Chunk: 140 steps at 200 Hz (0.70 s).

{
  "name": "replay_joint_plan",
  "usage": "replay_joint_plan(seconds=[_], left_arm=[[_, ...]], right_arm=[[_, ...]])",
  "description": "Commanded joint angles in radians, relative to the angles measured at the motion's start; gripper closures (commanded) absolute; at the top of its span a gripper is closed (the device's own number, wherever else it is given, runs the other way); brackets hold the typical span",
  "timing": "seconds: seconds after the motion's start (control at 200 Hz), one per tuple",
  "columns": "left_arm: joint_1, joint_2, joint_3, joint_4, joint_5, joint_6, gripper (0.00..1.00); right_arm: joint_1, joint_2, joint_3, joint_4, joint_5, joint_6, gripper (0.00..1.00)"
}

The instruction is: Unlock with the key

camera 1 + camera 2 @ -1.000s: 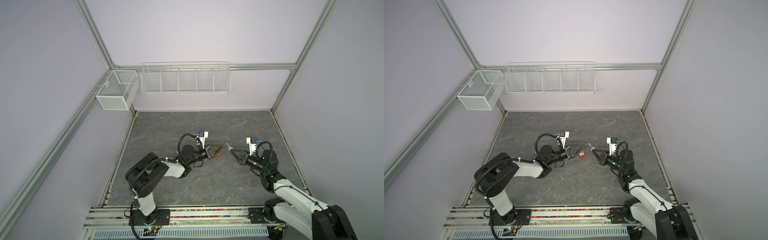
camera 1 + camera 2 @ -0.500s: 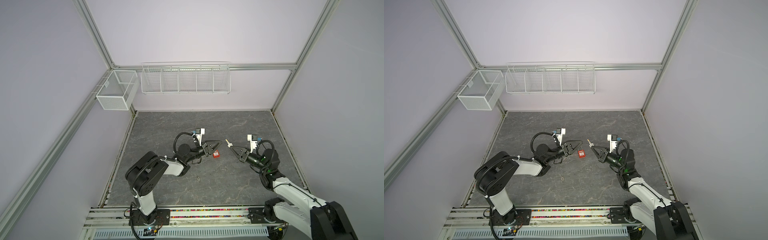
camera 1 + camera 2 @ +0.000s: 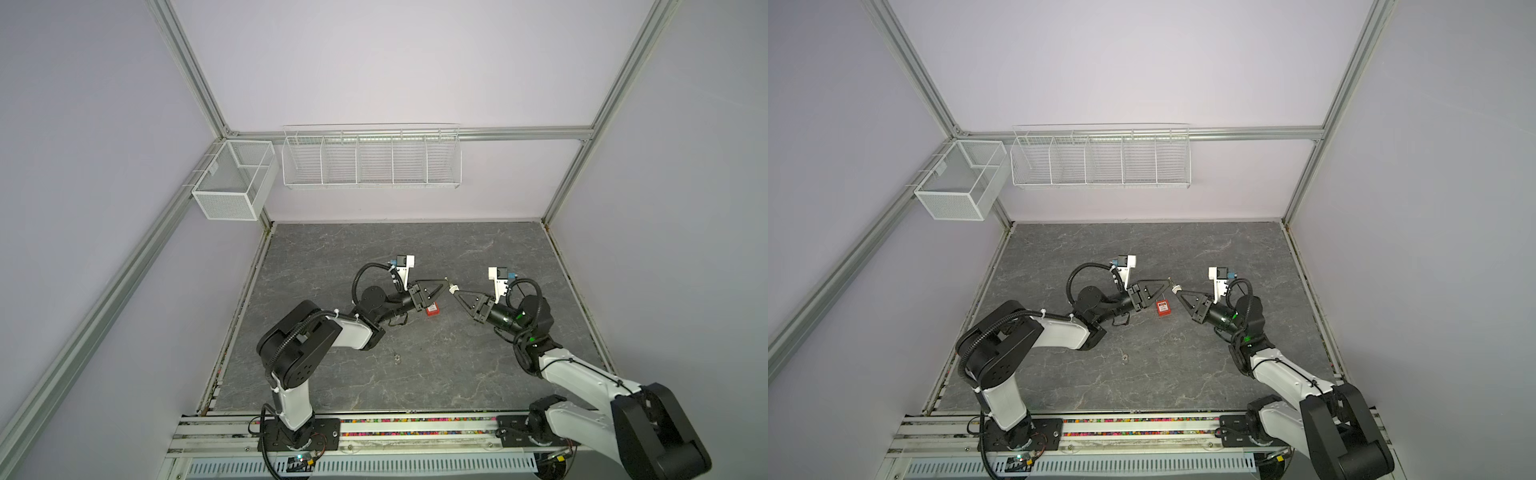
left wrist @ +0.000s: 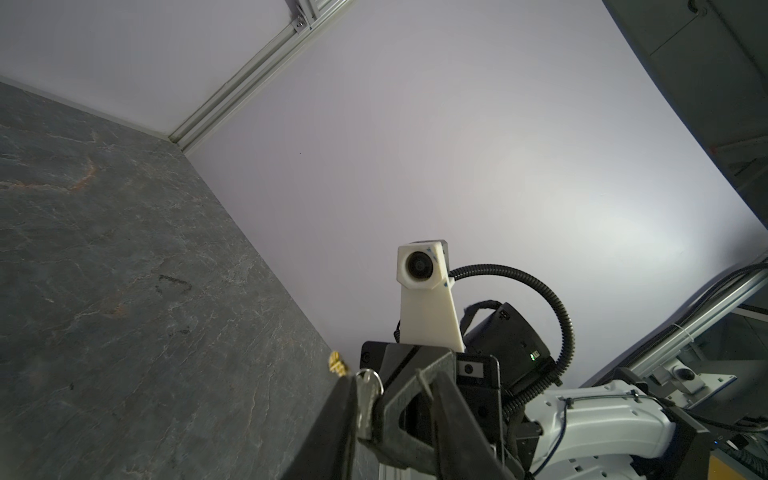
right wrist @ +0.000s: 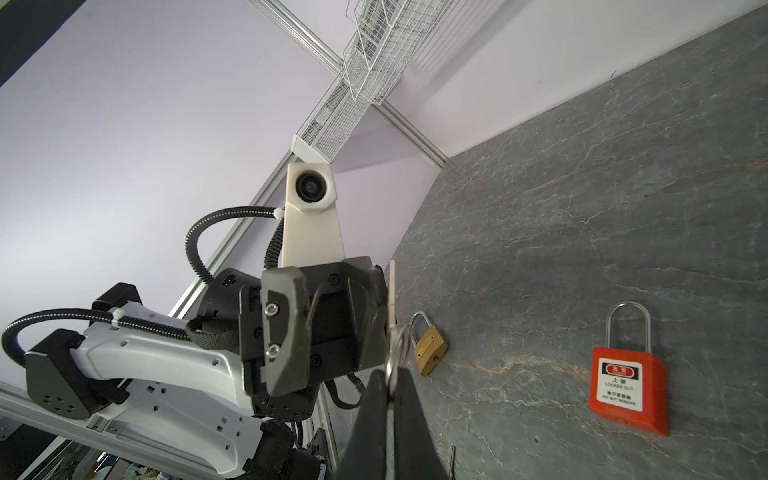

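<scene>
In both top views the two arms meet nose to nose above the middle of the grey stone-patterned table surface (image 3: pixel 365 257). The right gripper (image 3: pixel 456 292) is clenched on a small silver metal key on a wire ring (image 3: pixel 451 286), which it holds in the air. The left gripper (image 3: pixel 446 283) faces it, tips just beside it. This looks like a handover to get a firmer hold before the key goes to a lock. To do it well, the left should close squarely on the flat head and leave the blade free. The right should let go only once that grip is firm, since a pinch on the ring alone lets the key swing. A red plastic padlock with a steel shackle (image 3: pixel 432 310) lies flat near the middle of the surface, just beside the left gripper.

In the left wrist view the key (image 4: pixel 365 403) stands just beside one of the left fingers (image 4: pixel 328 440), ring uppermost. The other finger stands off, so these jaws are released. Whether the near finger touches metal I cannot tell.

In the right wrist view the right fingers (image 5: pixel 370 424) pinch the ring, and the blade points away alongside one left finger. The left gap shows nothing clamped. A small brass padlock (image 5: pixel 430 349) lies beyond. Which lock the key fits I cannot tell.
</scene>
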State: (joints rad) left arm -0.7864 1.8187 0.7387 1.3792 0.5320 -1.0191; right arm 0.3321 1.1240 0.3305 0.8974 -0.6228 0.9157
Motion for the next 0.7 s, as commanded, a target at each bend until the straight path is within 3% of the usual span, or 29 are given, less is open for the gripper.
replay_joint_plan(seconds=[0.0,0.49,0.695], left_arm=[[-0.001,0.013,-0.015,0.035,-0.024,0.005,0.70],[0.000,0.014,0.041,0.037,0.026,-0.006,0.71],[0.001,0.014,0.050,0.037,0.037,-0.017,0.99]], right_arm=[[0.006,-0.036,0.018,-0.002,-0.013,-0.005,0.94],[0.027,0.034,0.031,0.053,-0.025,0.014,0.94],[0.027,0.049,0.036,0.080,-0.023,0.028,0.94]])
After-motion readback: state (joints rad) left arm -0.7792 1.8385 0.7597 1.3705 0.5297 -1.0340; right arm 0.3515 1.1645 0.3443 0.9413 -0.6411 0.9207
